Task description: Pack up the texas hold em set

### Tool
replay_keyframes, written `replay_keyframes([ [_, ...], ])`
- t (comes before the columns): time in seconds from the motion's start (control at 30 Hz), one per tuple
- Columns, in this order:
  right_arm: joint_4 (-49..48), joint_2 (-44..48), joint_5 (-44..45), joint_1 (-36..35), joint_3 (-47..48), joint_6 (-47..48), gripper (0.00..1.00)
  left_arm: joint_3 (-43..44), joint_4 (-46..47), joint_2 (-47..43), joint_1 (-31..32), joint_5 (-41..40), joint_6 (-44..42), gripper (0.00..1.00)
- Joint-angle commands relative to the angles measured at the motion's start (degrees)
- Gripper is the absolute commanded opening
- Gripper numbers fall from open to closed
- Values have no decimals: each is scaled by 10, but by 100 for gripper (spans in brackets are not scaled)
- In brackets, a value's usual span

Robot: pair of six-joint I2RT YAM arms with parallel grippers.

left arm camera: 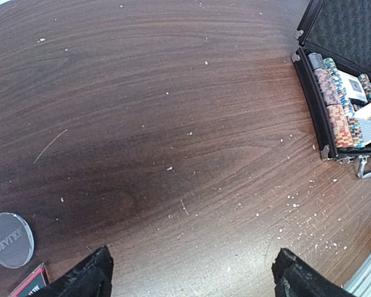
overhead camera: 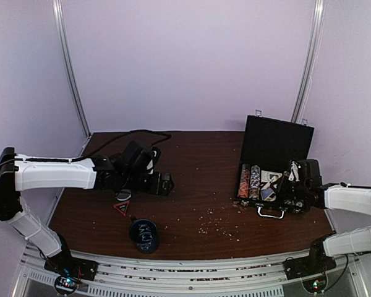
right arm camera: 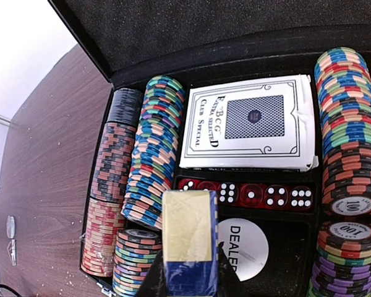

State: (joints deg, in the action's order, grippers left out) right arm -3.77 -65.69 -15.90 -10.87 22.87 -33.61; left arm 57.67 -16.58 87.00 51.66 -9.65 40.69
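A: What sits on the left?
B: The left claw (left arm camera: 191, 278), spread wide over the bare worktop (left arm camera: 173, 124), with a clear disc (left arm camera: 11, 240) beside it.
A: And on the right?
B: The case (overhead camera: 277, 143) stands open (lid upright) with chips (right arm camera: 154, 148) in rows. The right claw (right arm camera: 188, 278) grips a card deck (right arm camera: 187, 238) over its tray, near the dice (right arm camera: 266, 195).

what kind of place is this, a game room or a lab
Probably a robot test booth: plain pale walls, metal frame posts, a left arm and right arm bolted to a rail at the table edge.
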Motion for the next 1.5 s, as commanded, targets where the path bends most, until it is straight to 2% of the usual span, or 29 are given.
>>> replay_keyframes([
  [0.0, 32, 1, -38, -18, -9, -13, 22, 16, 5, 1, -6, -10, 9, 92],
  [0.1, 76, 28, -8, -18, -1, -6, 44, 15, 1, 0, -8, -11, 9, 92],
  [0.2, 145, 71, 59, -18, 25, 5, 58, 16, -4, -2, -11, -11, 8, 92],
  [0.3, 205, 116, 119, -18, 56, 24, 65, 15, -8, -5, -12, -12, 8, 92],
  [0.43, 270, 145, 190, -18, 94, 26, 68, 13, -11, -6, -14, -12, 8, 92],
  [0.73, 279, 52, 142, -17, 113, -29, 56, 12, -16, -9, -20, -7, 16, 93],
  [0.93, 278, 0, 124, -15, 128, -39, 44, -6, -27, -32, -28, -18, 35, 93],
  [1.47, 262, -54, 135, -8, 126, -22, 31, -27, -33, -58, -37, -21, 42, 93],
])
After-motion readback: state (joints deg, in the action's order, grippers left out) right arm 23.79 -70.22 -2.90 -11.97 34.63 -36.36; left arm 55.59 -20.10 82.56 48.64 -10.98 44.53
